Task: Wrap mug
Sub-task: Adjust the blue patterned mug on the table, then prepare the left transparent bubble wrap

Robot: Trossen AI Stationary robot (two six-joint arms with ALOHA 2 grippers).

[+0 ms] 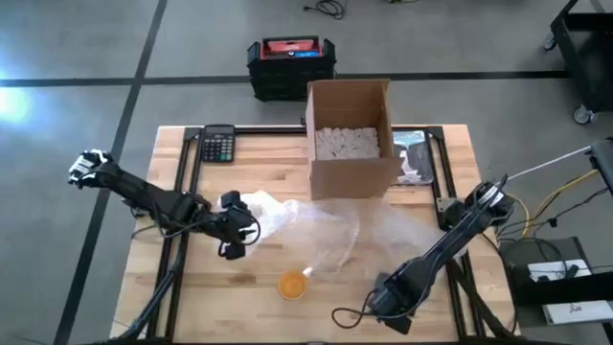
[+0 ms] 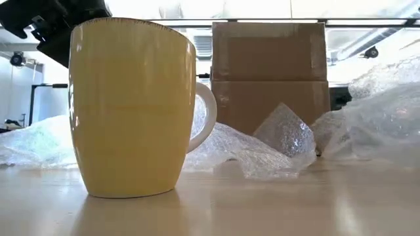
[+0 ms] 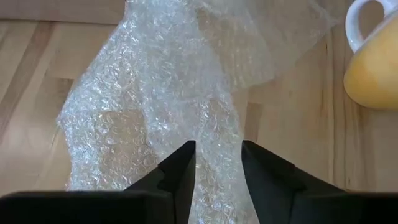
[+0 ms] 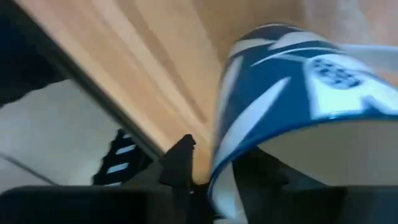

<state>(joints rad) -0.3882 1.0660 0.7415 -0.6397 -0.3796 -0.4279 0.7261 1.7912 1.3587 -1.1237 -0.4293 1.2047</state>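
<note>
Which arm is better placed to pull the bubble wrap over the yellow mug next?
Probably the left. Its gripper hovers right over the bubble wrap, fingers open, with the mug close by. The right gripper sits at the table's near edge, away from the wrap, with something blue and white against its fingers.

Your high view looks down at an angle on the whole table [image 1: 182, 287]. The low view sits at table height, very near the mug [image 2: 131, 105], which the high and left wrist views share. The right wrist view seems pressed against something blue-and-white.
</note>
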